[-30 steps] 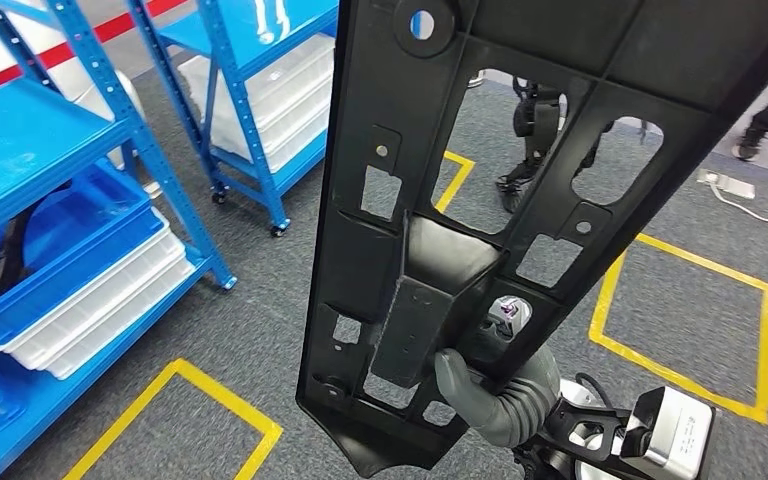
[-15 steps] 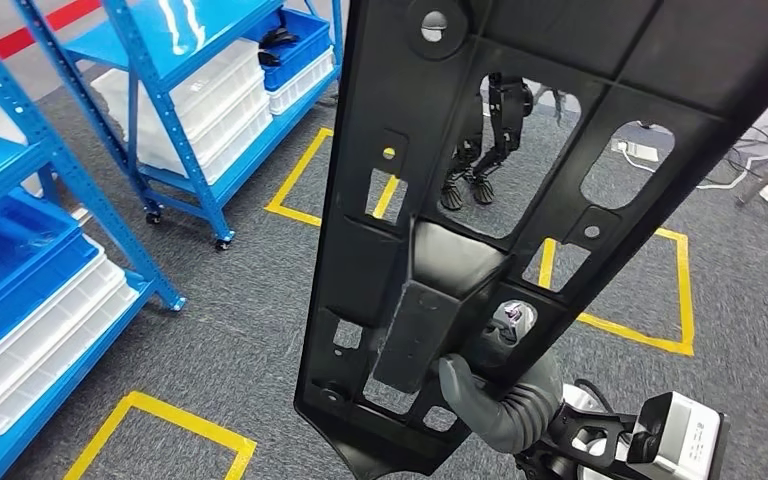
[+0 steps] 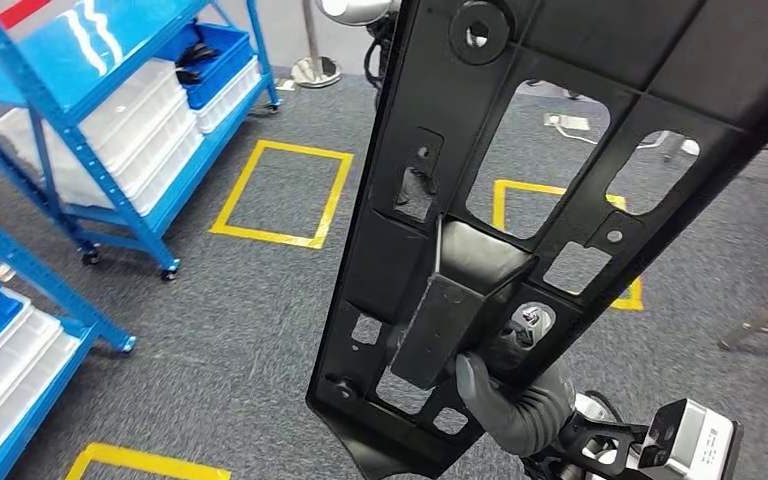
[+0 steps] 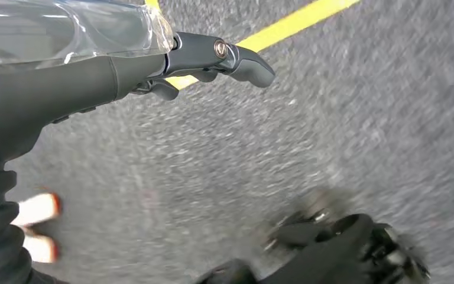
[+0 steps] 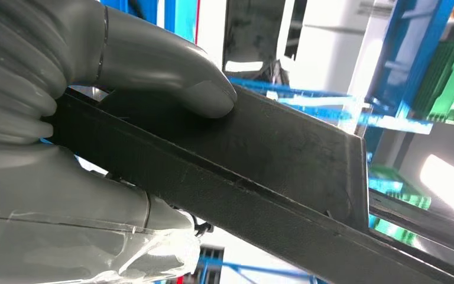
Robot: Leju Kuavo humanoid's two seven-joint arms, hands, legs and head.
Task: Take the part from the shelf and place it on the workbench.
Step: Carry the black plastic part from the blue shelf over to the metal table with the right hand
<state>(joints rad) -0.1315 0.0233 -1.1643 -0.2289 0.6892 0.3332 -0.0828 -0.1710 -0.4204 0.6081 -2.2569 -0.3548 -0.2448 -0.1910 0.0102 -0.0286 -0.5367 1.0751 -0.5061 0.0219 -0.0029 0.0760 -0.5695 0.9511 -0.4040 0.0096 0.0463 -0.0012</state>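
The part (image 3: pixel 520 200) is a long black plastic panel with several cut-outs. It stands nearly upright close in front of the head view and covers the middle and right of it. My right hand (image 3: pixel 508 398) grips it near its lower end, grey fingers curled round a raised block on the panel. In the right wrist view the thumb (image 5: pixel 171 77) presses on the part's (image 5: pixel 284 171) flat edge. In the left wrist view my left hand (image 4: pixel 153 65) hangs over the grey carpet with its fingers stretched out and holds nothing.
Blue shelf racks (image 3: pixel 80 120) with white and blue bins stand at the left. Yellow tape squares (image 3: pixel 282 190) mark the grey carpet. A metal post base (image 3: pixel 312 70) stands at the back, and a thin metal leg (image 3: pixel 760 325) at the right edge.
The whole view has swung round: the shelves slid to the left and partly out of the picture, so the camera moved. The part stays in my right hand's grip.
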